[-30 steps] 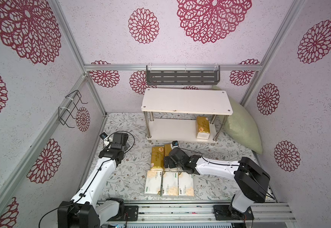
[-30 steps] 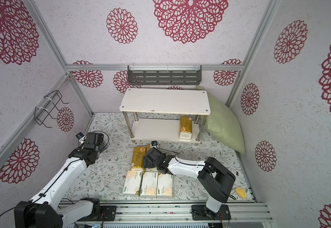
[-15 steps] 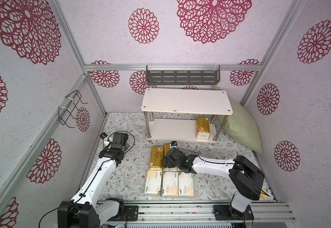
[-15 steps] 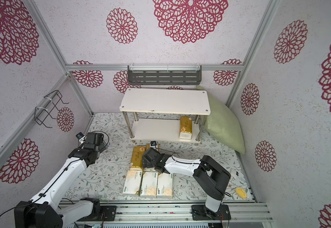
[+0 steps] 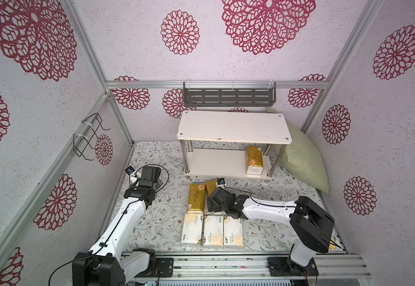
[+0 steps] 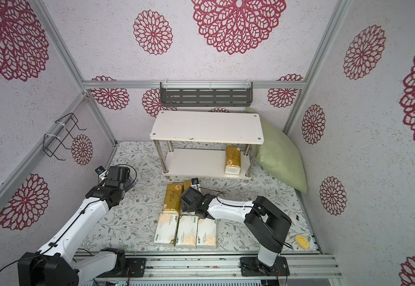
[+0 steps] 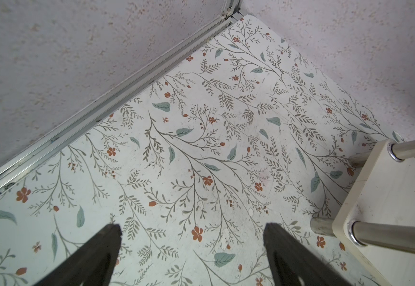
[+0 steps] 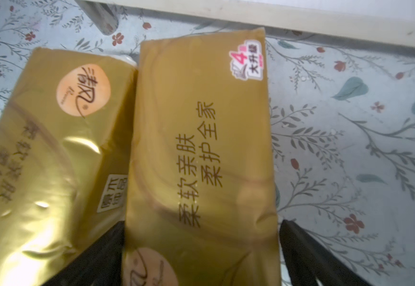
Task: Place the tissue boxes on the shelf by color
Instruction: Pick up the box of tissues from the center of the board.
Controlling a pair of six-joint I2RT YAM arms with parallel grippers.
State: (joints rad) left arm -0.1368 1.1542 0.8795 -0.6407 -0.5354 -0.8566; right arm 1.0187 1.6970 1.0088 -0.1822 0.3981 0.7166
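touching the straddled gold pack (image 8: 201,148): neighbour gold pack (image 8: 53,148); shelf (image 8: 300,14) near.

Two arms, matched pair. Left arm (image 5: 127,218), right arm (image 5: 268,210): glossy white tubular links, black boxy joint housings, black base blocks (image 5: 97,270). Thin black cable (image 5: 113,229) runs along each white link and forms a loop at the left wrist. Small blue-faced module (image 5: 129,170) beside each wrist. Left gripper (image 7: 192,229), right gripper (image 8: 201,222): matte black tapered fingers.
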